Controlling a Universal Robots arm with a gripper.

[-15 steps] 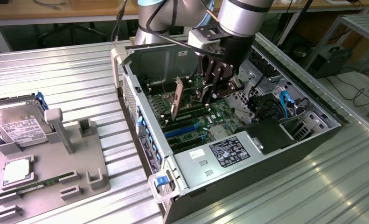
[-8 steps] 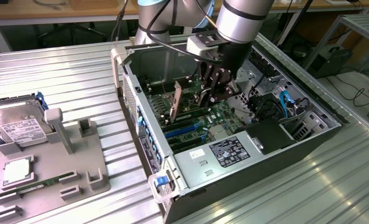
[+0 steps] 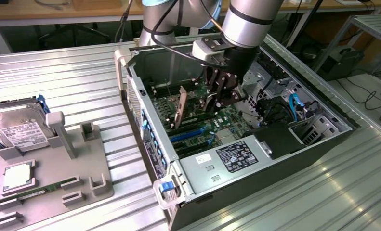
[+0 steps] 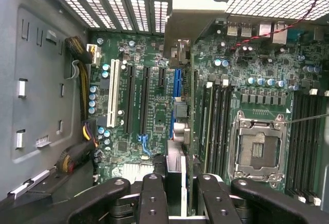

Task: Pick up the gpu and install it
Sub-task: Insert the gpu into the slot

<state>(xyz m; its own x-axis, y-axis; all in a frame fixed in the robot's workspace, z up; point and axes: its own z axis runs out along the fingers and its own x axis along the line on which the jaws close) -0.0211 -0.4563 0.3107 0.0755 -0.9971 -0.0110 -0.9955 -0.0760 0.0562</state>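
Ribbed metal tabletop; wooden desk behind; metal shelf frame; floor cables.

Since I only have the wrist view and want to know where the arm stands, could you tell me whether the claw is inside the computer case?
Observer: Yes, the claw reaches down into the open computer case, which lies on its side on a slatted metal table.
Operator: Thank you. Is anything lying outside the case?
Observer: A gray holder sits on the table at the exterior view's left of the case, holding a hard drive.
Operator: Does it hold anything else?
Observer: A long green RAM stick lies in one of its slots.
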